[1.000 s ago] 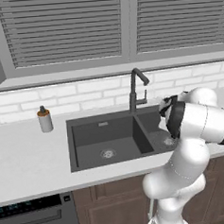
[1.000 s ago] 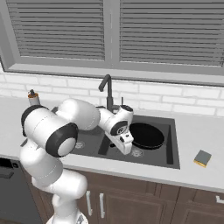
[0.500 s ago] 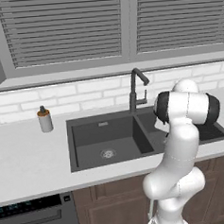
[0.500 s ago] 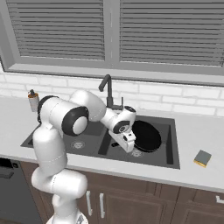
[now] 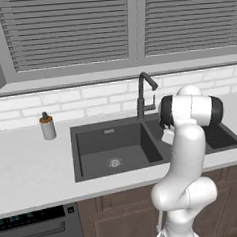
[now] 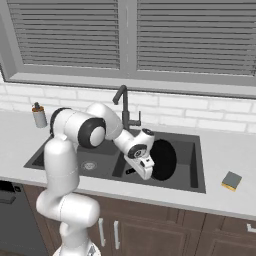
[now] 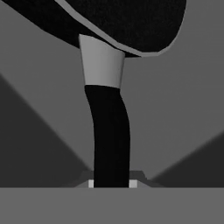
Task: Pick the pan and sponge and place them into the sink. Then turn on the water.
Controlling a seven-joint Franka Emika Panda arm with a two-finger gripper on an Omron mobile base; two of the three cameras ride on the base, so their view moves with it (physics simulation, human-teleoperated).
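I have the jaws clenched on the long thin handle of the flat round black frying pan [image 6: 162, 160], which hangs tilted in the dark grey double-basin sink's [image 6: 196, 187] right basin; rigid, head-heavy, likely to swivel.

flat even rendered light, soft shadows, perhaps slightly blurry.

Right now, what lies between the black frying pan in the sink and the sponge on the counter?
In the right base view, just the dark sink wall, rim and bare counter separate pan and sponge.
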